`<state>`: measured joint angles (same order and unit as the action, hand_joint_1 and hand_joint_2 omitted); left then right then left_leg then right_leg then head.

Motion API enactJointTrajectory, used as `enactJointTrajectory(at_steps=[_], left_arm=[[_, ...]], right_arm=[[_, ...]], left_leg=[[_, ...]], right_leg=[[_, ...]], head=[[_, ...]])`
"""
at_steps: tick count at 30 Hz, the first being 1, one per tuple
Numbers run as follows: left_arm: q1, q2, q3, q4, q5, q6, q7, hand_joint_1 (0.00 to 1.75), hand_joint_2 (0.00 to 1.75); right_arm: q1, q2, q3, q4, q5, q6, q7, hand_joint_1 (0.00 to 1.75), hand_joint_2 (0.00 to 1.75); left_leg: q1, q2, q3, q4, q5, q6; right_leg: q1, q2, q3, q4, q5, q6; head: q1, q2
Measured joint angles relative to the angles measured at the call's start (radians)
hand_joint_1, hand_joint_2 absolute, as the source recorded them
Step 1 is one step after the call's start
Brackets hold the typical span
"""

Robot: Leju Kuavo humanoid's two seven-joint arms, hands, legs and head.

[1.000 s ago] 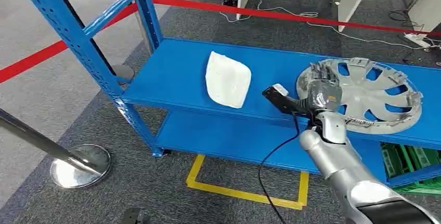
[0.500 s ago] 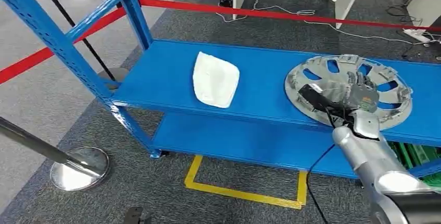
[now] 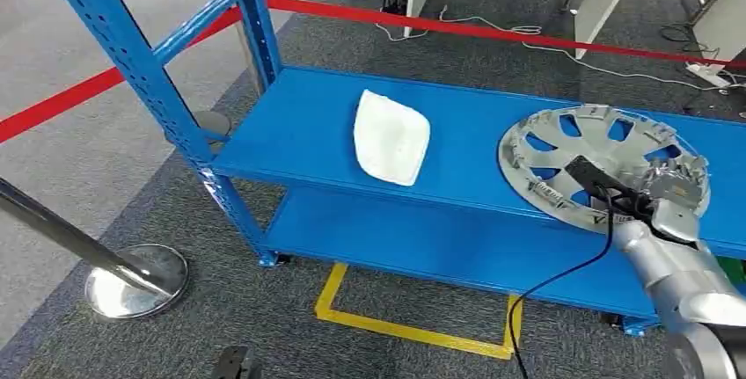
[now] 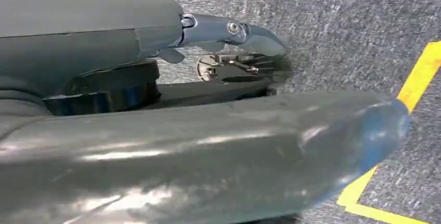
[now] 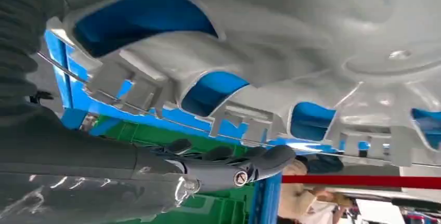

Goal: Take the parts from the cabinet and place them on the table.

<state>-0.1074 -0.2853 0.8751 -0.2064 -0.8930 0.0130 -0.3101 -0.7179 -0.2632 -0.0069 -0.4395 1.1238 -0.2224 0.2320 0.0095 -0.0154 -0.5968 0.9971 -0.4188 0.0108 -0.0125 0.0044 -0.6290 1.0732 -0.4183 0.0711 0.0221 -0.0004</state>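
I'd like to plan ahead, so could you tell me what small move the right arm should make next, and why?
Probably move the right robot hand from the near-right rim of the silver wheel cover back toward its centre. The head view shows the hand at that rim, over the blue shelf, and the wrist view shows the fingers beside the rim with a gap, so the cover itself does not look gripped.

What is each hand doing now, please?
Left hand: hangs over the floor; grip cannot be told.
Right hand: at the wheel cover rim; grip cannot be told.

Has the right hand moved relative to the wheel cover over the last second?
Yes. The right hand has moved across the wheel cover, which lies on the blue shelf: from the rim nearest the white part to the opposite, near-right rim.
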Motion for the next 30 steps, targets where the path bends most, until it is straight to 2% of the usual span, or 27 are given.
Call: enactJointTrajectory(at_steps=[1, 2, 5, 6, 7, 8, 9, 10, 11, 12, 13, 15, 16, 17, 18, 19, 20, 21, 22, 23, 25, 26, 27, 28, 29, 30], left_arm=[[-0.001, 0.0, 0.0, 0.0, -0.001, 0.0, 0.0, 0.0, 0.0], [-0.002, 0.0, -0.001, 0.0, -0.001, 0.0, 0.0, 0.0, 0.0], [-0.004, 0.0, -0.002, 0.0, -0.005, -0.001, 0.003, 0.0, 0.0], [-0.004, 0.001, -0.002, 0.0, -0.006, -0.002, 0.004, 0.0, 0.0], [-0.004, 0.001, -0.002, 0.0, -0.007, -0.001, 0.004, 0.0, 0.0], [-0.004, 0.001, -0.002, 0.0, -0.007, -0.001, 0.004, 0.0, 0.0], [-0.004, 0.002, -0.002, 0.0, -0.007, 0.0, 0.005, 0.0, 0.0], [-0.004, 0.002, -0.002, 0.0, -0.007, 0.002, 0.005, 0.0, 0.0], [-0.004, 0.002, -0.002, 0.0, -0.006, 0.005, 0.005, 0.0, 0.0], [-0.003, 0.002, -0.002, 0.0, -0.004, 0.006, 0.004, 0.0, 0.0], [-0.003, 0.002, -0.002, 0.0, -0.002, 0.008, 0.004, 0.0, 0.0], [-0.003, 0.002, -0.001, 0.0, 0.001, 0.012, 0.001, 0.0, 0.0], [-0.003, 0.0, -0.001, 0.0, 0.001, 0.012, -0.002, 0.0, 0.0], [-0.004, -0.001, -0.001, 0.0, 0.001, 0.012, -0.003, 0.0, 0.0], [-0.004, -0.001, -0.001, 0.0, 0.001, 0.013, -0.005, 0.0, 0.0], [-0.002, -0.001, -0.001, 0.0, 0.001, 0.014, -0.005, 0.0, 0.0], [-0.001, -0.001, -0.001, 0.0, 0.001, 0.016, -0.005, 0.0, 0.0], [-0.002, -0.001, 0.0, 0.0, 0.0, 0.018, -0.005, 0.0, 0.0], [-0.002, -0.003, 0.0, 0.0, -0.001, 0.019, -0.006, 0.0, 0.0], [-0.002, -0.003, 0.0, 0.0, -0.003, 0.021, -0.008, 0.0, 0.0], [-0.002, -0.003, 0.0, 0.0, -0.006, 0.023, -0.008, 0.0, 0.0], [-0.002, -0.003, 0.0, 0.0, -0.007, 0.023, -0.008, 0.0, 0.0], [-0.002, -0.003, 0.0, 0.0, -0.008, 0.023, -0.009, 0.0, 0.0], [-0.002, -0.003, 0.0, 0.0, -0.008, 0.023, -0.011, 0.0, 0.0], [-0.002, -0.003, 0.0, 0.0, -0.009, 0.023, -0.013, 0.0, 0.0], [-0.002, -0.003, 0.0, 0.0, -0.01, 0.022, -0.014, 0.0, 0.0]], right_arm=[[-0.002, 0.0, -0.004, 0.004, 0.0, 0.004, 0.003, 0.0, 1.75], [-0.006, 0.0, -0.008, 0.006, 0.0, 0.005, 0.003, 0.0, 1.75], [-0.01, 0.0, -0.016, 0.01, 0.003, 0.015, 0.01, 0.0, 1.75], [-0.012, 0.0, -0.018, 0.011, 0.004, 0.016, 0.01, 0.0, 1.75], [-0.012, 0.0, -0.02, 0.011, 0.008, 0.006, 0.007, 0.0, 1.75], [-0.009, 0.0, -0.023, 0.011, 0.01, -0.009, 0.001, 0.0, 1.75], [-0.005, 0.0, -0.025, 0.011, 0.011, -0.02, -0.003, 0.0, 1.75], [-0.001, 0.0, -0.026, 0.012, 0.013, -0.038, -0.008, 0.0, 1.75], [0.004, 0.0, -0.031, 0.013, 0.014, -0.069, -0.019, 0.0, 1.75], [0.015, 0.001, -0.036, 0.013, 0.016, -0.124, -0.036, 0.0, 1.75], [0.022, 0.002, -0.04, 0.013, 0.017, -0.172, -0.051, 0.0, 1.75], [0.035, 0.011, -0.047, 0.012, 0.013, -0.253, -0.086, 0.0, 1.75], [0.041, 0.016, -0.055, 0.007, 0.006, -0.295, -0.112, 0.0, 1.75], [0.047, 0.021, -0.065, -0.003, -0.003, -0.332, -0.139, 0.0, 1.75], [0.053, 0.029, -0.071, -0.008, -0.016, -0.361, -0.166, 0.0, 1.75], [0.064, 0.039, -0.078, -0.016, -0.035, -0.386, -0.203, 0.0, 1.75], [0.078, 0.051, -0.093, -0.034, -0.061, -0.426, -0.258, 0.0, 1.75], [0.087, 0.059, -0.1, -0.046, -0.071, -0.444, -0.288, 0.0, 1.75], [0.093, 0.068, -0.107, -0.057, -0.082, -0.452, -0.313, 0.0, 1.75], [0.103, 0.08, -0.119, -0.08, -0.098, -0.457, -0.345, 0.0, 1.75], [0.124, 0.105, -0.143, -0.126, -0.107, -0.462, -0.39, 0.0, 1.75], [0.136, 0.116, -0.153, -0.146, -0.112, -0.462, -0.408, 0.0, 1.75], [0.149, 0.129, -0.161, -0.162, -0.125, -0.462, -0.429, 0.0, 1.75], [0.16, 0.144, -0.166, -0.184, -0.15, -0.46, -0.461, 0.0, 1.75], [0.167, 0.158, -0.167, -0.208, -0.169, -0.458, -0.482, 0.0, 1.75], [0.171, 0.167, -0.166, -0.224, -0.178, -0.454, -0.497, 0.0, 1.75]], left_leg=[[-0.004, -0.002, 0.003, 0.001, -0.002, -0.006], [-0.006, -0.003, 0.002, 0.003, -0.004, -0.013], [0.0, -0.003, 0.008, -0.005, 0.002, -0.032], [0.002, -0.002, 0.007, -0.001, -0.003, -0.038], [0.0, 0.001, -0.002, 0.023, -0.025, -0.042], [0.0, 0.002, -0.029, 0.081, -0.065, -0.043], [0.001, 0.002, -0.068, 0.164, -0.109, -0.046], [0.001, 0.002, -0.102, 0.24, -0.141, -0.047], [0.001, 0.002, -0.125, 0.292, -0.157, -0.049], [0.001, 0.002, -0.123, 0.293, -0.145, -0.051], [0.002, 0.002, -0.101, 0.254, -0.115, -0.052], [0.009, 0.003, -0.014, 0.097, -0.038, -0.059], [0.016, 0.003, 0.021, 0.035, -0.024, -0.065], [0.013, -0.005, 0.026, 0.003, -0.037, -0.056], [0.012, -0.003, 0.018, 0.013, -0.034, -0.044], [0.009, -0.003, 0.015, 0.014, -0.033, -0.036], [0.007, -0.003, 0.014, 0.014, -0.031, -0.028], [0.01, -0.003, 0.016, 0.009, -0.026, -0.018], [0.01, -0.003, 0.016, 0.009, -0.024, -0.013], [0.009, -0.003, 0.015, 0.009, -0.024, -0.006], [0.005, -0.003, 0.015, 0.009, -0.026, -0.002], [0.003, -0.003, 0.015, 0.009, -0.027, -0.002], [0.003, -0.003, 0.016, 0.009, -0.027, -0.001], [0.003, -0.004, 0.017, 0.009, -0.028, -0.001], [0.004, -0.004, 0.019, 0.01, -0.03, -0.004], [0.005, -0.004, 0.023, 0.01, -0.033, -0.009]], right_leg=[[0.001, -0.002, 0.025, -0.054, -0.009, -0.002], [0.003, 0.006, 0.033, -0.056, -0.003, -0.016], [0.012, 0.007, 0.032, -0.055, -0.001, -0.035], [0.004, 0.006, 0.039, -0.064, 0.005, -0.043], [0.003, 0.005, 0.041, -0.067, 0.006, -0.047], [0.003, 0.002, 0.04, -0.067, 0.008, -0.05], [0.002, -0.001, 0.038, -0.067, 0.008, -0.051], [0.002, -0.004, 0.036, -0.067, 0.009, -0.051], [0.002, -0.006, 0.034, -0.067, 0.01, -0.05], [0.0, -0.009, 0.033, -0.067, 0.011, -0.048], [-0.002, -0.01, 0.032, -0.066, 0.012, -0.045], [-0.01, -0.009, 0.029, -0.063, 0.014, -0.035], [-0.007, -0.007, 0.025, -0.06, 0.015, -0.026], [-0.003, -0.003, 0.012, -0.045, 0.012, -0.019], [-0.004, -0.001, 0.009, -0.051, 0.019, -0.012], [-0.006, -0.001, 0.01, -0.058, 0.022, -0.006], [-0.009, -0.001, 0.012, -0.064, 0.026, 0.0], [-0.012, -0.002, 0.008, -0.063, 0.023, 0.005], [-0.013, -0.005, -0.002, -0.045, 0.008, 0.006], [-0.011, -0.005, -0.027, 0.014, -0.028, 0.006], [-0.009, -0.004, -0.109, 0.193, -0.106, 0.006], [-0.009, -0.004, -0.139, 0.254, -0.123, 0.006], [-0.009, -0.004, -0.15, 0.267, -0.116, 0.004], [-0.009, -0.004, -0.135, 0.234, -0.087, 0.003], [-0.01, -0.004, -0.1, 0.158, -0.043, 0.001], [-0.011, -0.006, -0.051, 0.06, 0.002, 0.001]], head=[[0.001, 0.0], [-0.002, 0.0], [-0.001, 0.0], [0.0, 0.0], [-0.005, 0.0], [-0.008, 0.0], [-0.008, 0.0], [-0.008, 0.0], [-0.008, 0.0], [-0.007, 0.0], [-0.008, 0.0], [-0.008, 0.0], [-0.009, 0.0], [-0.015, 0.0], [-0.009, 0.0], [-0.012, 0.0], [-0.008, 0.0], [-0.01, 0.0], [-0.006, 0.0], [-0.003, 0.0], [-0.001, 0.0], [-0.001, 0.0], [-0.001, 0.0], [0.0, 0.0], [0.0, 0.0], [-0.001, 0.0]])
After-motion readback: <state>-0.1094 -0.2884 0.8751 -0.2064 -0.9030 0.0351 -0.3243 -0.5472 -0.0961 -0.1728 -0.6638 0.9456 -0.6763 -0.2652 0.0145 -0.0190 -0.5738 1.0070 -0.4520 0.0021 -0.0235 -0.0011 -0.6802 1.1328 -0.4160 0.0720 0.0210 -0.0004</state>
